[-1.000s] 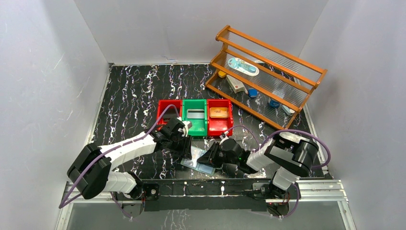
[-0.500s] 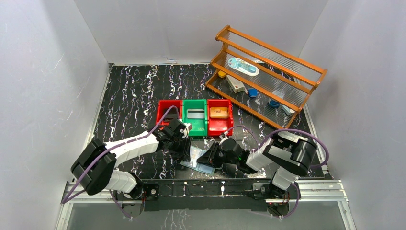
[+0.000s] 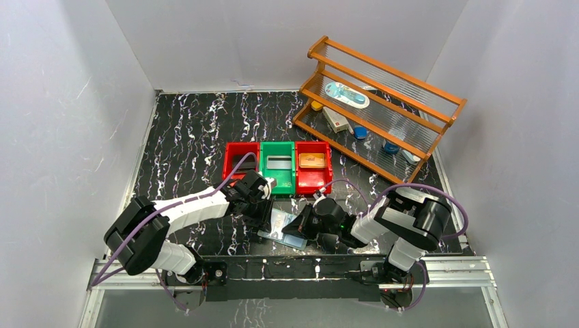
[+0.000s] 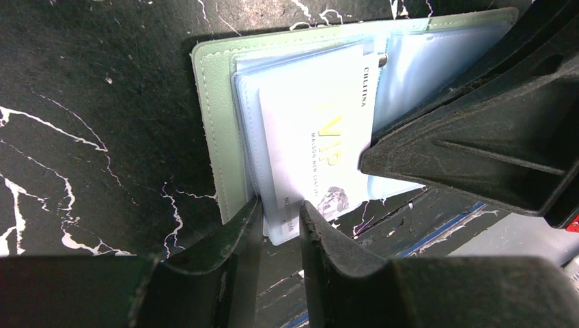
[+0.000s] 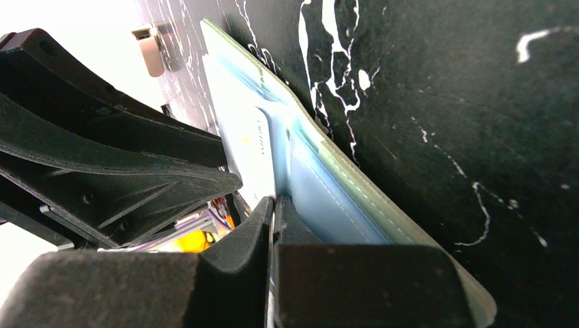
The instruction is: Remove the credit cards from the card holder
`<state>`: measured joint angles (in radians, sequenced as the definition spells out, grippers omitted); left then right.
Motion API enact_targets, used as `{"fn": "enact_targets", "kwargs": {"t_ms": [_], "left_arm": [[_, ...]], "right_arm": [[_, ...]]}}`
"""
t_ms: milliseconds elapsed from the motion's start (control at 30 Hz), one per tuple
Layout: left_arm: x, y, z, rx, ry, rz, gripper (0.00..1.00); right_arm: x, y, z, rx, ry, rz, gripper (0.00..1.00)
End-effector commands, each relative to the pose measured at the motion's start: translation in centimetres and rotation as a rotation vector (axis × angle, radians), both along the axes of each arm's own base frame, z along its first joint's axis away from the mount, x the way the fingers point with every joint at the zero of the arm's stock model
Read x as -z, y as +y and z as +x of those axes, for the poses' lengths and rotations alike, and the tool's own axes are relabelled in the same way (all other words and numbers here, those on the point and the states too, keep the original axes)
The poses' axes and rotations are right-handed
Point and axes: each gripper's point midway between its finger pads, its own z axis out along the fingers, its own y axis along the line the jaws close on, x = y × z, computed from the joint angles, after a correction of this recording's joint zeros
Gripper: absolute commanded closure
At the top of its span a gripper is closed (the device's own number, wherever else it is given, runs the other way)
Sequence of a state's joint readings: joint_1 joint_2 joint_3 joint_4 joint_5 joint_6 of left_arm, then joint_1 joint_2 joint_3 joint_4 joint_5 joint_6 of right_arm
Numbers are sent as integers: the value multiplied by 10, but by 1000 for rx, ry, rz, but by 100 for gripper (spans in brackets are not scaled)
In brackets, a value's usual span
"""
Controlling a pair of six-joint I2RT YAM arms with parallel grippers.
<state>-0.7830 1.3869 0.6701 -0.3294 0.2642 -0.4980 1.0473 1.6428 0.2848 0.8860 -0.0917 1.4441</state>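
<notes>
The card holder (image 3: 281, 230) lies open on the black table near the front edge, sage-green cover (image 4: 212, 116) down and pale blue sleeves up. A whitish credit card (image 4: 314, 137) marked VIP sits in the top sleeve. My left gripper (image 4: 281, 212) stands narrowly open, its tips either side of the sleeve's near corner. My right gripper (image 5: 274, 205) is shut on a thin sleeve edge of the card holder (image 5: 362, 198), and its dark fingers (image 4: 478, 150) cover the holder's right half. A grey card (image 3: 276, 162) and a tan card (image 3: 313, 160) lie in bins.
Three bins stand in a row behind the holder: red (image 3: 227, 160), green (image 3: 262, 171), red (image 3: 329, 169). A wooden rack (image 3: 382, 102) with small items fills the back right. A small pinkish clip (image 5: 149, 48) lies beyond the holder. White walls enclose the table.
The left gripper has crept a little toward the holder's corner and narrowed. The right gripper's jaws have closed on the sleeve edge. The holder has stayed in place.
</notes>
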Motion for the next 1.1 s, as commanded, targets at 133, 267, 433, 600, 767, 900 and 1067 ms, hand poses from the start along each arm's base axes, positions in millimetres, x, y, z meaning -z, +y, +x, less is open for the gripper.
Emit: {"fn": "enact_targets", "kwargs": {"t_ms": [133, 267, 433, 600, 767, 900, 1067], "left_arm": [[8, 6, -10, 1, 31, 41, 75], [10, 9, -7, -12, 25, 67, 75], [14, 12, -7, -18, 30, 87, 76], [12, 13, -4, -28, 13, 94, 76], [4, 13, 0, -53, -19, 81, 74], [-53, -7, 24, -103, -174, -77, 59], [-47, -35, 15, -26, -102, -202, 54]], "right_arm": [[22, -17, -6, 4, 19, -98, 96], [26, -25, -7, 11, 23, -145, 96], [26, -33, -5, 25, 11, -188, 95], [25, -39, -5, 39, 8, -208, 95], [27, -37, -7, 32, 15, -192, 94], [31, -26, -8, 3, 34, -172, 94], [29, -23, -6, -7, 7, -164, 91]]}}
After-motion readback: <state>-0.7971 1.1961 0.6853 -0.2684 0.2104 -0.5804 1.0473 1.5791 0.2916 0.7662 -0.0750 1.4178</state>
